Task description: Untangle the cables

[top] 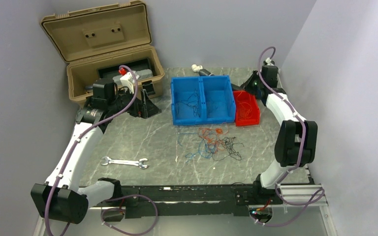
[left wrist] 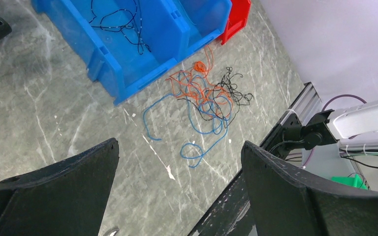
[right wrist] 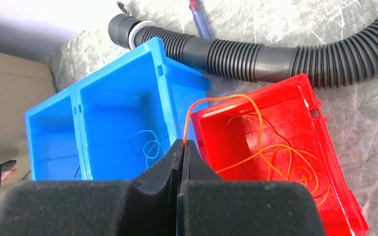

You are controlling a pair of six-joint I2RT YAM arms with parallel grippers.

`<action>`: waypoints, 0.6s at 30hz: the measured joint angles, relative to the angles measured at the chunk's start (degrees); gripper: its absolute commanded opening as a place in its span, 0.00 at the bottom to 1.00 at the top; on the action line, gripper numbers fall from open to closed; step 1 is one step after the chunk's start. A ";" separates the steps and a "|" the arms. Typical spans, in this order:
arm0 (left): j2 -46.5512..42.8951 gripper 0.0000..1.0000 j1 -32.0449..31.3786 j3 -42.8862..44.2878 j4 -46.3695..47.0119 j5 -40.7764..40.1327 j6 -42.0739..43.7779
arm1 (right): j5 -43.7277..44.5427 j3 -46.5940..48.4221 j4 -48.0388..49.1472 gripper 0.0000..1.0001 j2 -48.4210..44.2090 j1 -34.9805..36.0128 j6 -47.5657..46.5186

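Marble table [top: 142, 137] holds the tangled cables [top: 211, 145] toward its front edge. Over the red bin [right wrist: 325, 162] the right gripper [right wrist: 183, 147] pinches an orange cable [right wrist: 256, 113]; the left gripper [left wrist: 179, 147] gapes wide.

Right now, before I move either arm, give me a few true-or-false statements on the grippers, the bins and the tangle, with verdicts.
1. The right gripper is shut on an orange wire. True.
2. The red bin is empty. False: loose orange strands lie in it.
3. The left gripper is open and holds nothing. True.
4. The tangle lies inside the blue bin. False: it lies on the table, in front of that bin.
5. The wrench lies to the right of the tangle. False: in the top view it lies to the tangle's left, apart from it.
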 measured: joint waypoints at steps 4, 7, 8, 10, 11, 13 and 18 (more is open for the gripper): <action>0.24 0.96 0.00 0.00 0.00 -0.02 0.00 | -0.04 -4.09 2.60 0.00 -1.20 0.00 -0.24; 0.24 0.96 0.00 0.00 0.00 -0.02 0.00 | 0.02 -8.04 2.95 0.00 -0.46 0.00 -0.24; 0.24 0.96 0.00 0.00 0.00 -0.02 0.02 | 0.37 -8.76 2.99 0.00 0.22 0.00 -0.24; 0.24 0.96 0.00 0.00 -0.02 -0.04 0.20 | 0.96 -9.33 3.02 0.00 1.92 -0.02 -0.24; 0.24 0.96 0.00 0.00 -0.02 -0.07 0.26 | 1.66 -9.35 3.08 0.00 3.21 -0.04 -0.26; 0.22 0.96 0.00 0.00 -0.04 -0.15 0.42 | 3.28 -9.33 3.10 0.06 5.29 -0.02 -0.50; 0.22 0.97 -0.22 -0.02 -0.52 -1.53 0.52 | 7.15 -8.66 1.46 0.49 8.57 0.00 -2.01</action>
